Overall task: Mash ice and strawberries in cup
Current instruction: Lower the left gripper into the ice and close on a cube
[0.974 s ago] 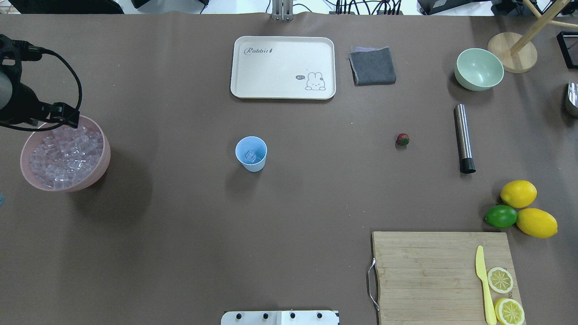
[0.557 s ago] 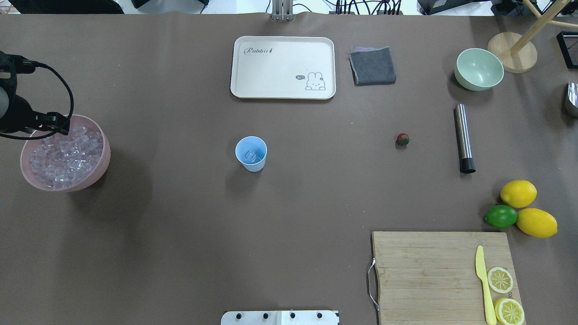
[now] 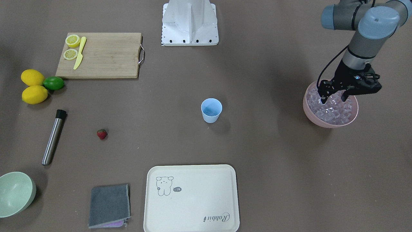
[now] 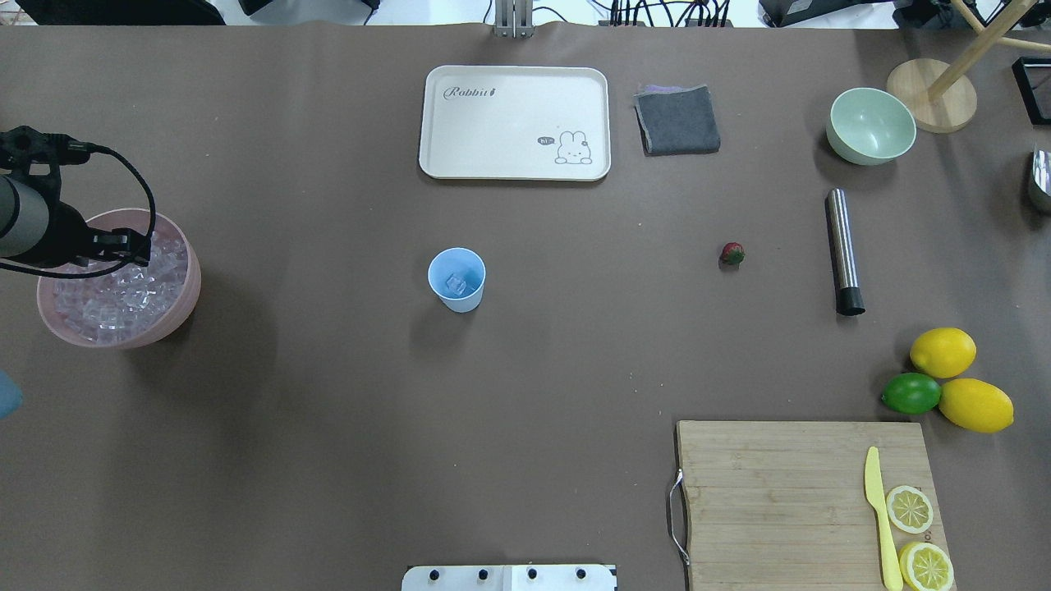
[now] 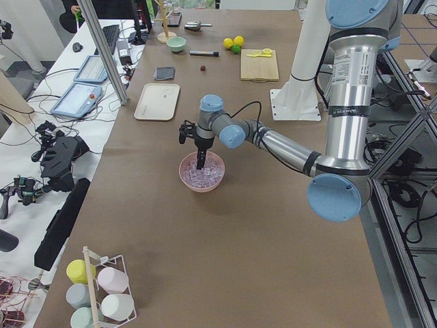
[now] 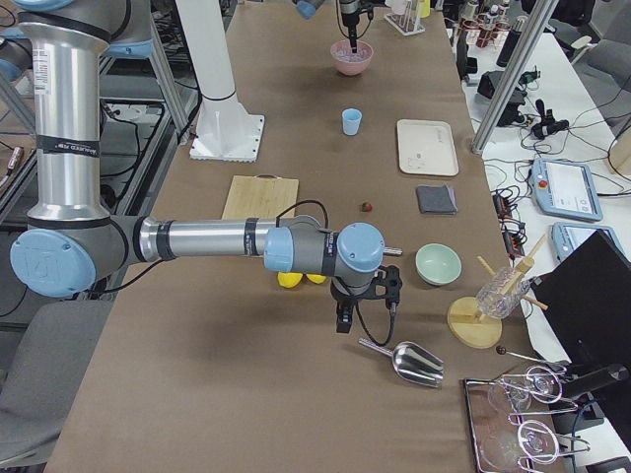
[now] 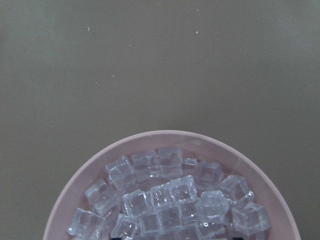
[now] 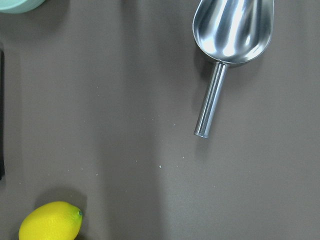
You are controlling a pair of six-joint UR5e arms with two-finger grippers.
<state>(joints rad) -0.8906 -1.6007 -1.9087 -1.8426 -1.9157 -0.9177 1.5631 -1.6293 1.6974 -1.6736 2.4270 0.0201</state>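
Overhead view is showing the blue cup [image 4: 456, 279] standing upright near the middle of the brown table [image 4: 328, 410], with one ice cube [image 4: 455, 285] lying at its bottom. Well off to the robot's left, the pink bowl [image 4: 187, 305] is sitting full of ice cubes [image 4: 111, 304], and the left gripper [image 3: 333, 97] is hanging right over it. From the front-facing camera I am seeing its jaws standing open, with the black fingertips [image 3: 323, 99] reaching down to the top cubes. The left wrist camera is looking straight at the heap of clear cubes inside the pink rim. The strawberry [image 4: 732, 254] is lying alone on the table, well to the right of the cup and near a metal stick with a black end [image 4: 843, 250]. It is touching neither. The right gripper [image 6: 344, 317] is showing only in the right side view, hanging low over the table near the lemons [image 4: 943, 352] and a shiny metal scoop [image 8: 232, 30]. I cannot tell if its jaws are open or closed. A cream tray with a rabbit drawing [image 4: 513, 123] is lying beyond the cup.
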